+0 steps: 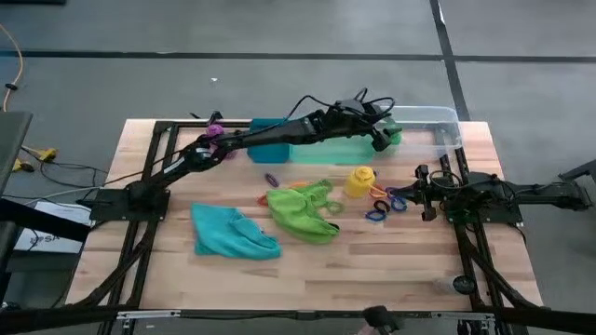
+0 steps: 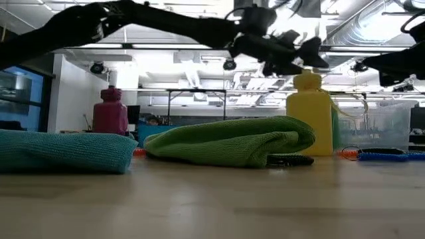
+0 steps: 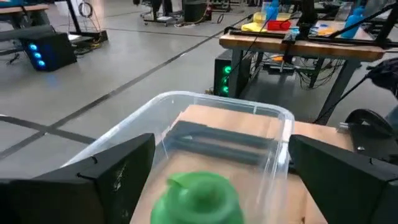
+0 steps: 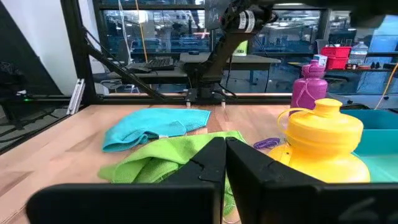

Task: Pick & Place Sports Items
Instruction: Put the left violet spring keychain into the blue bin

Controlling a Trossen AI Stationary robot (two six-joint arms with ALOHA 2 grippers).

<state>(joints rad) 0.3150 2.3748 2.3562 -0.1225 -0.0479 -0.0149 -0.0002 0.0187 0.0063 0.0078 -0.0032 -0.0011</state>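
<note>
My left gripper [image 1: 384, 140] reaches over the left end of the clear bin [image 1: 433, 126] at the table's far side, open. The green bottle [image 3: 199, 196] stands under it, lower than the two wide-apart fingers, which do not touch it. On the table stand the yellow bottle [image 1: 361, 180] and the purple bottle [image 1: 216, 128]. The lime-green cloth [image 1: 303, 209] and the teal cloth [image 1: 233, 233] lie in loose heaps. Small rings [image 1: 382, 207] lie near the yellow bottle. My right gripper [image 1: 424, 191] waits at the right, shut.
A green bin [image 1: 335, 149] and a blue bin [image 1: 268, 140] stand left of the clear bin along the far side. My left arm crosses above both. More rings [image 1: 272, 179] lie beside the lime-green cloth. Bare wood shows along the near edge.
</note>
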